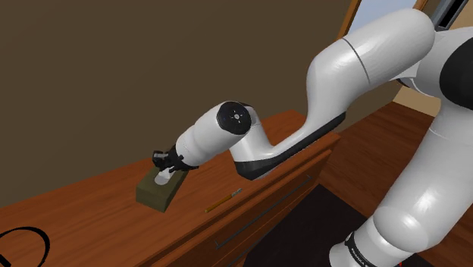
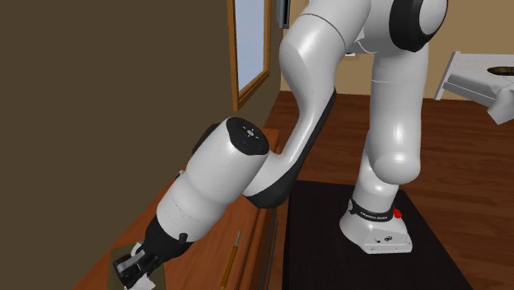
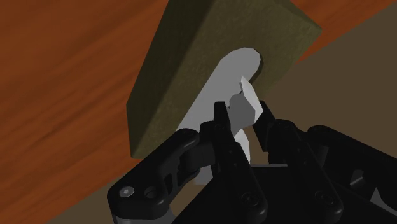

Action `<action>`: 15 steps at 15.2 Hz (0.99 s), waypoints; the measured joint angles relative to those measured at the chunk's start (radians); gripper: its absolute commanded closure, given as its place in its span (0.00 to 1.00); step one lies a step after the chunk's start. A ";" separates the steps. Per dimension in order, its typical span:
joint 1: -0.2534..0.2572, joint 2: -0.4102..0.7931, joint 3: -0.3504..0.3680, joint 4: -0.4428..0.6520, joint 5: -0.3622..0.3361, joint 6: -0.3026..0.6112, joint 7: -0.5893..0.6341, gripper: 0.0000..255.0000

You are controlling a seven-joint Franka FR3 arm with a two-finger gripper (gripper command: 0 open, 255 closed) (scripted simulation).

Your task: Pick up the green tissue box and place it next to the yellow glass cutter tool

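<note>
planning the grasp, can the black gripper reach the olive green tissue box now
Likely yes: the black gripper sits right at the olive green tissue box, by its white tissue, nothing between; the slim yellow tool lies apart.

Glossy white, rounded arm (image 1: pixel 364 68) with dark joints. Just behind the all-black gripper (image 3: pixel 245 121) sits a thick white segment with a round black cap (image 1: pixel 236 116) at its far end. Farthest from it, a lettered black ring (image 2: pixel 371 216) and a red button (image 2: pixel 398 214) mark the white foot (image 2: pixel 383 240).

base band (image 2: pixel 372 217) lettering (too small to read)
</note>
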 measured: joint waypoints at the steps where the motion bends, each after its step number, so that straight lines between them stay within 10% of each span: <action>1: 0.001 0.002 -0.002 0.001 -0.005 0.000 0.004 1.00; 5: 0.003 0.005 -0.003 0.002 -0.010 -0.001 0.007 1.00; 6: 0.003 0.005 -0.003 0.002 -0.010 -0.001 0.007 0.00; 12: 0.003 0.005 -0.004 0.002 -0.011 -0.001 0.007 0.00; 15: -0.048 -0.110 0.055 -0.066 0.162 0.034 -0.112 0.00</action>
